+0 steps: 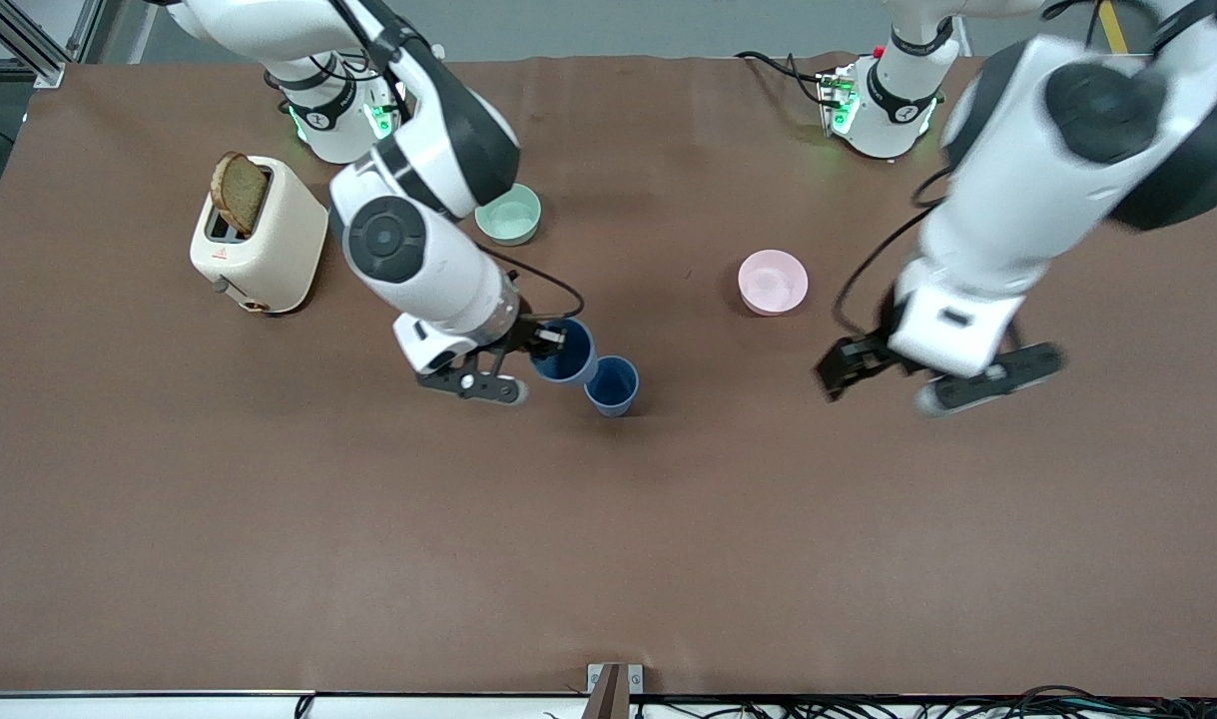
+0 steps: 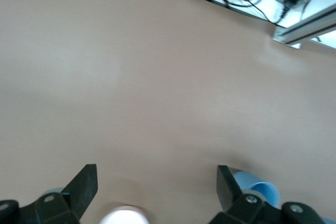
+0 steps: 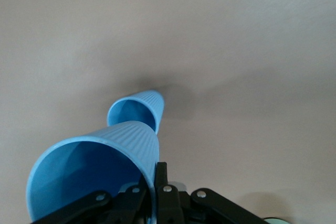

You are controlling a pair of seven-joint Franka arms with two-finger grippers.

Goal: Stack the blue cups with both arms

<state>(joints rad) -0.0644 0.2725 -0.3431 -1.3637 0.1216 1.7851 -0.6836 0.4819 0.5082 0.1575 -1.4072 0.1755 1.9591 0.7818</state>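
Note:
My right gripper [image 1: 551, 345] is shut on the rim of one blue cup [image 1: 566, 352], holding it tilted above the table. One finger is inside the rim and one outside, as the right wrist view [image 3: 155, 182] shows on the held cup [image 3: 94, 169]. The second blue cup [image 1: 612, 384] stands upright on the table just beside the held one; it also shows in the right wrist view [image 3: 137, 111] and the left wrist view [image 2: 257, 187]. My left gripper [image 1: 876, 396] is open and empty over bare table beside the pink bowl; its fingers are wide apart [image 2: 156, 182].
A pink bowl [image 1: 773, 282] sits toward the left arm's end and shows in the left wrist view [image 2: 123, 216]. A mint-green bowl [image 1: 509, 215] lies by the right arm. A cream toaster [image 1: 259, 235] with a bread slice stands at the right arm's end.

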